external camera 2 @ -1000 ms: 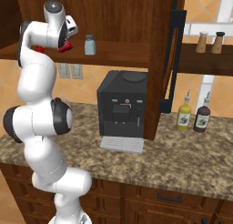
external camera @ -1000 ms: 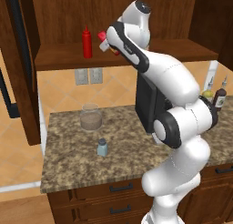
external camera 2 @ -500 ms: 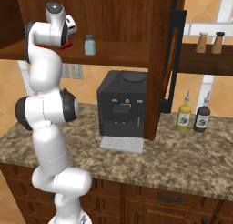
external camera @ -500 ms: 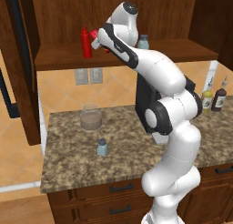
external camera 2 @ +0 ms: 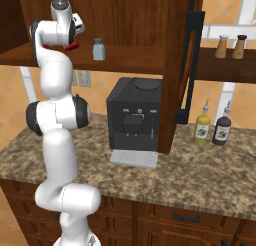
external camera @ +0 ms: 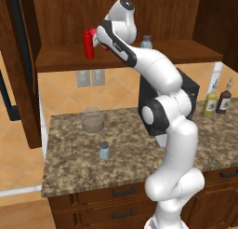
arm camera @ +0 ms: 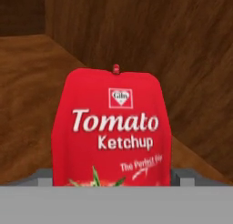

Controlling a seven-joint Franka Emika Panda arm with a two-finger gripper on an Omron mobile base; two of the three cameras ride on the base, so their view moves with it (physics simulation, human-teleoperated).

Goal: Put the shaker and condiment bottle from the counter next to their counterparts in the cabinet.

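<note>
Hand view: condiment bottle point(arm camera: 111, 127) mid-frame, gripper point(arm camera: 112, 177) clamped wide on it.
Bottle: prob. light, squashy plastic; grip mid-body, gently.

A glass jar point(external camera: 92, 119) stood well to the left of the black coffee machine point(external camera 2: 135, 115), holding something brownish in its lower part. To the machine's right, beyond a dark wooden post, I saw a yellow bottle point(external camera 2: 202, 125) and a dark brown bottle point(external camera 2: 221, 129) just beside each other. Higher up on that side, two small brown shakers point(external camera 2: 229, 46) sat on a side shelf. Left of the machine, two wall outlets point(external camera: 90, 77) were set in the tan tiled wall.
</note>
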